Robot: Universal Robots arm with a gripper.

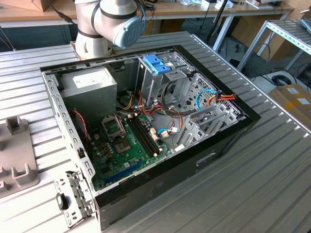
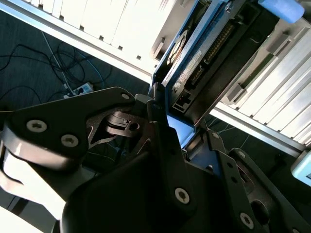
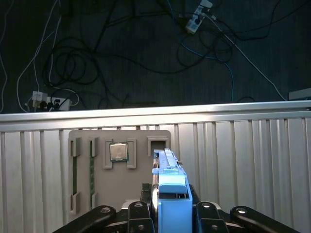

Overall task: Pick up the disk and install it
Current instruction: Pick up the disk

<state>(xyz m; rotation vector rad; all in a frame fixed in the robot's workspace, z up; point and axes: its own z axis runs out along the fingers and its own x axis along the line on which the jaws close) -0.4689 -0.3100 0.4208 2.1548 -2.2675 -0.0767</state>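
Observation:
The disk (image 2: 192, 65) is a dark metal drive with a printed label and a light-blue plastic frame. In both wrist views it stands on edge between my dark fingers. My gripper (image 2: 177, 127) is shut on the disk (image 3: 171, 187), gripping it at its near end. In the first wrist view my gripper (image 3: 170, 211) holds the disk over a grey fixture tray (image 3: 141, 170) on the ribbed metal table. Whether the disk still touches the tray I cannot tell. The open computer case (image 1: 233, 131) lies on its side in the exterior view, with a metal drive cage (image 1: 160, 80) inside.
A blue latch (image 1: 156, 63) tops the cage beside a grey power supply box (image 1: 90, 85); cables cross the motherboard (image 1: 126, 145). The tray (image 1: 14, 155) sits at the exterior view's left and carries a processor chip (image 3: 119, 152) and memory sticks (image 3: 74, 170). Beyond the table edge (image 3: 155, 116), cables lie on the floor.

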